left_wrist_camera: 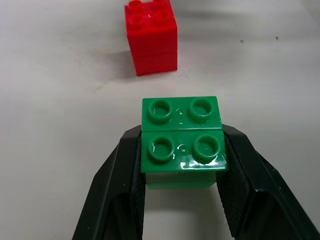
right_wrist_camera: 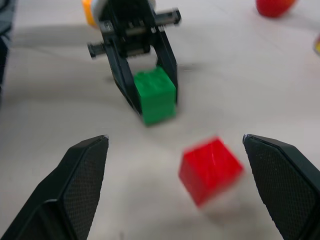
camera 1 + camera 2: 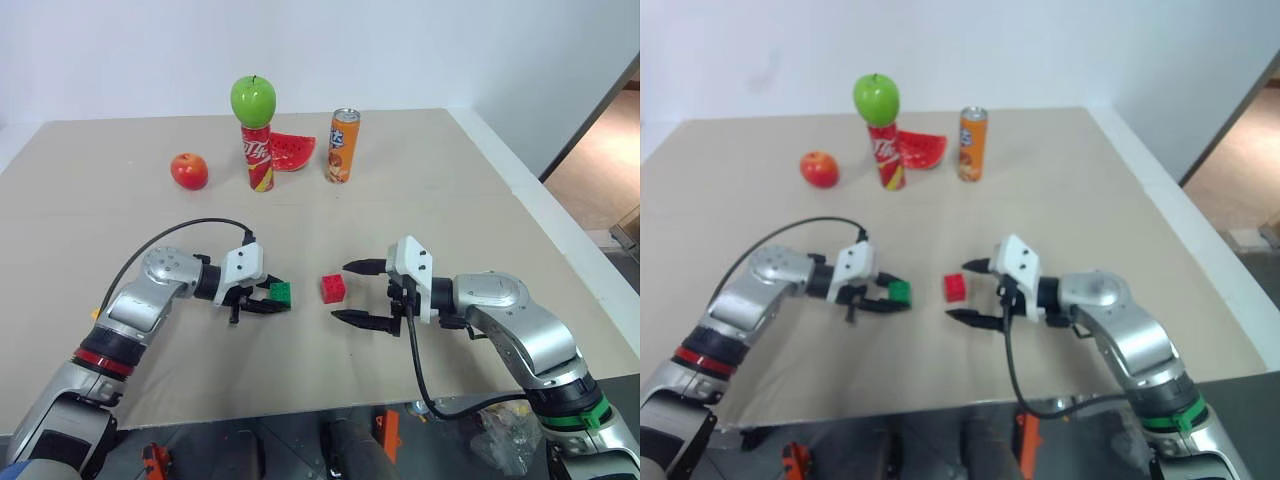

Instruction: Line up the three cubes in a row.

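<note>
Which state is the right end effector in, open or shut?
Open: the right end effector has its fingers spread wide, with the red cube untouched between them.

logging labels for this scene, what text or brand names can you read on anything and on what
Red soda can under the green apple: white script lettering, too small to read.
Orange soda can: a blue and white label, too blurred to read.
Green studded plastic cube, red studded plastic cube: no text seen.

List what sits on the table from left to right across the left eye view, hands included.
Red apple → left hand shut on the green cube → red cube → open right hand. In the back row, the red can with the green apple on top → watermelon slice → orange can.
</note>
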